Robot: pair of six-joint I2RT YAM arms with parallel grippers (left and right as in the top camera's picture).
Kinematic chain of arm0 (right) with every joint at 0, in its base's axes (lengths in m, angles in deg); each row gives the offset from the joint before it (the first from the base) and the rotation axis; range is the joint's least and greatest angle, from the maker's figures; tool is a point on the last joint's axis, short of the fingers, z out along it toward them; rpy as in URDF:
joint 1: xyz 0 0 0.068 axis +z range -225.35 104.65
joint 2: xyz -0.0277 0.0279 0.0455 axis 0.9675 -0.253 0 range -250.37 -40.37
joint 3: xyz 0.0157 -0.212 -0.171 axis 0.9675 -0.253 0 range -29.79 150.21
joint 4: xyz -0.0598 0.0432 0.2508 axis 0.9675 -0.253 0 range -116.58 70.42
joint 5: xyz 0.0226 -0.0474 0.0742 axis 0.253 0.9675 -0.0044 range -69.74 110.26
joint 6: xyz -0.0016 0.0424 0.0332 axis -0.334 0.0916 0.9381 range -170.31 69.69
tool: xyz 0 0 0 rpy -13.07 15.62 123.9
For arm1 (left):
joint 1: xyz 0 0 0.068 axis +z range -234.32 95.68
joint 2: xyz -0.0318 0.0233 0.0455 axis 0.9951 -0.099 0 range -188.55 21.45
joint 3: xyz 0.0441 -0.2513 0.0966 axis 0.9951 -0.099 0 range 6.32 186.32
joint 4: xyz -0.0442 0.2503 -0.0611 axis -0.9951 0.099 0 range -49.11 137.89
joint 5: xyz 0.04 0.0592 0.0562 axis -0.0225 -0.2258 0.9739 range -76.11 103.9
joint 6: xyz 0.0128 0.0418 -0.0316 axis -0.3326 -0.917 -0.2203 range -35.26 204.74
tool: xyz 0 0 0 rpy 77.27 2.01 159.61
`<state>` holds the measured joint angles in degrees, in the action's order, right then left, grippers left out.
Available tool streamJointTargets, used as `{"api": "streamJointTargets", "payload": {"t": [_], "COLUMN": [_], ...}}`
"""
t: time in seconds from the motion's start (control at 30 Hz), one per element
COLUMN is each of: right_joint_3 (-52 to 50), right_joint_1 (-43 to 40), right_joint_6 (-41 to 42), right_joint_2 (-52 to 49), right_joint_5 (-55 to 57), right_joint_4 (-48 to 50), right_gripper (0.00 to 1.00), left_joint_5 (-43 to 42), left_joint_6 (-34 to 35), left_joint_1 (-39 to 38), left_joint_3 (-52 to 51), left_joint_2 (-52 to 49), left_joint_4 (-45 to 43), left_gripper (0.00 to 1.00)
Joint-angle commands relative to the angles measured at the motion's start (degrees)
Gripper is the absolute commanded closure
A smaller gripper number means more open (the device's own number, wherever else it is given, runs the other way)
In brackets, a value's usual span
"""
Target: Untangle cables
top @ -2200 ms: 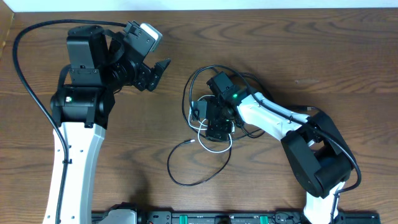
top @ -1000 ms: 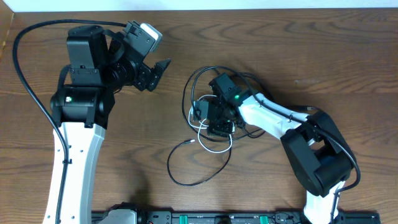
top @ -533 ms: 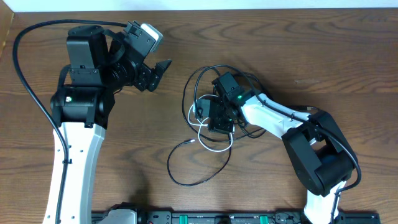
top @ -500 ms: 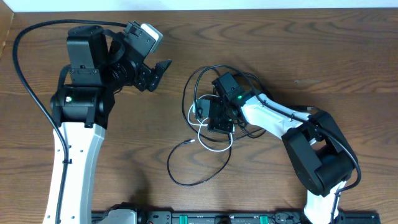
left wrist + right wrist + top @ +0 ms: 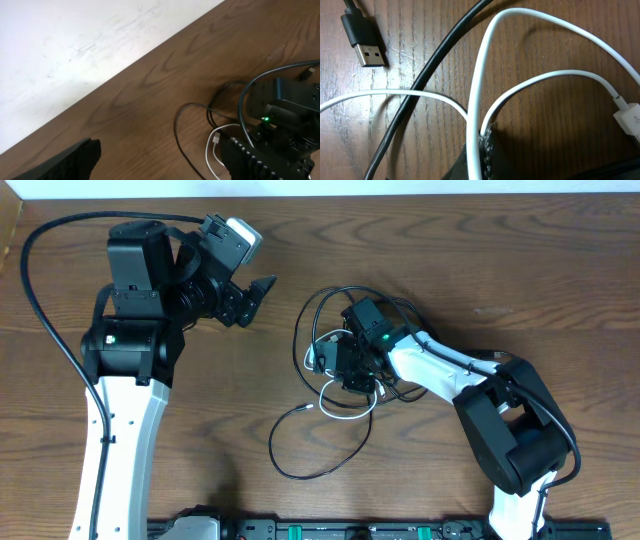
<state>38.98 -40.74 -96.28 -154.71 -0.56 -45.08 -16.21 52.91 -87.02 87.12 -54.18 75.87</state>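
Observation:
The cables lie in a tangle (image 5: 335,360) at mid-table: black cords, one black loop (image 5: 300,465) trailing toward the front, and a white cable (image 5: 345,415). My right gripper (image 5: 350,377) is down in the tangle. In the right wrist view its jaws (image 5: 482,145) are shut on the white cable (image 5: 481,75), which loops away over the wood. A black cable (image 5: 435,65) crosses beside it, and a black USB plug (image 5: 367,42) lies loose. My left gripper (image 5: 250,295) hangs open to the left of the tangle, holding nothing; its fingers (image 5: 65,162) frame bare wood.
The white cable's plug end (image 5: 627,117) rests at the right edge of the right wrist view. A thick black robot cable (image 5: 40,300) arcs round the left arm. The table's far edge (image 5: 125,60) meets a white wall.
My right gripper has shut on the white cable and moved slightly; the white loop has shifted a little with it. The left arm has not moved.

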Motion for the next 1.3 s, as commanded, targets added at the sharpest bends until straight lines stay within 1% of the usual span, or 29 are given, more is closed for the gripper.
{"api": "streamJointTargets", "payload": {"t": [0.0, 0.2, 0.33, 0.47, 0.5, 0.87, 1.13, 1.27], "right_joint_3": [-1.6, 0.3, 2.1, 2.9, 2.9, 2.9, 2.9, 2.9], "right_joint_1": [0.0, 0.0, 0.0, 0.0, 0.0, 0.0, -0.1, -0.3], "right_joint_6": [1.0, 4.7, 6.8, 8.3, 8.7, 10.6, 10.8, 10.8], "right_joint_2": [-1.1, 1.2, 4.9, 9.3, 11.7, 26.8, 37.2, 41.0], "right_joint_5": [1.8, 1.8, 2.4, 4.5, 4.9, 5.7, 17.2, 24.9], "right_joint_4": [0.0, 0.5, 0.5, 1.3, 1.7, 3.6, 5.6, 6.0], "right_gripper": [0.99, 0.99, 0.99, 0.99, 0.99, 0.99, 0.99, 0.99], "left_joint_5": [-1.0, -1.0, -1.0, -1.0, -1.0, -1.0, -1.0, -0.9], "left_joint_6": [-0.5, -0.5, -0.5, -0.5, -0.5, -0.5, -0.5, -0.5], "left_joint_1": [0.2, 0.2, 0.2, 0.2, 0.2, 0.2, 0.2, 0.2], "left_joint_3": [0.4, 0.4, 0.4, 0.4, 0.4, 0.4, 0.4, 0.4], "left_joint_2": [-0.2, -0.2, -0.2, -0.2, -0.2, -0.2, -0.2, -0.2], "left_joint_4": [0.2, 0.2, 0.2, 0.4, 0.6, 0.9, 1.0, 1.0], "left_gripper": [0.18, 0.18, 0.18, 0.18, 0.18, 0.18, 0.18, 0.18]}}
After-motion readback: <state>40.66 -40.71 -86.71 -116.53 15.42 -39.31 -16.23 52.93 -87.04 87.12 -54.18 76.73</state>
